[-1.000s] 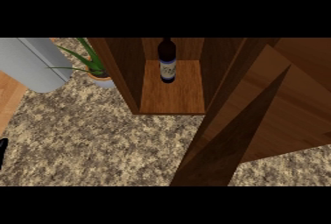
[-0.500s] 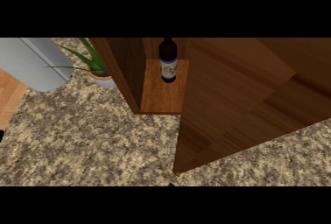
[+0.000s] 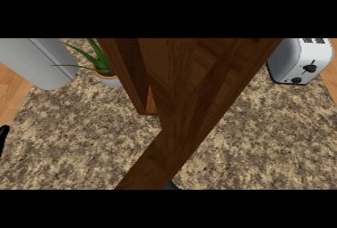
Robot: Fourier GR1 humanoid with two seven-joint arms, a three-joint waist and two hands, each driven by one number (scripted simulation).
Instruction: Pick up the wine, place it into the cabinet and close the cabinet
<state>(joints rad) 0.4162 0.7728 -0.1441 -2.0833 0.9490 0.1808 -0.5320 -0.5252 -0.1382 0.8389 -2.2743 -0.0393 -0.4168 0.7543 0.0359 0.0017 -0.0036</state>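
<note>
The wooden cabinet (image 3: 132,75) stands at the back of the counter. Its door (image 3: 197,102) has swung across the opening and covers nearly all of it. Only a thin orange strip of the shelf (image 3: 151,101) shows between the cabinet's side wall and the door. The wine bottle is hidden behind the door. A black sliver of my left hand (image 3: 2,140) shows at the view's left edge, far from the cabinet. A small dark bit of my right hand (image 3: 172,186) peeks out under the door's lower end at the bottom edge.
A potted green plant (image 3: 100,69) and a grey rounded appliance (image 3: 36,62) stand left of the cabinet. A silver toaster (image 3: 299,60) sits at the back right. Speckled granite counter (image 3: 79,147) spreads on both sides of the door.
The door has swung left across the cabinet's opening, hiding the wine bottle and most of the shelf. With the door out of the way, the toaster at the right has come into view.
</note>
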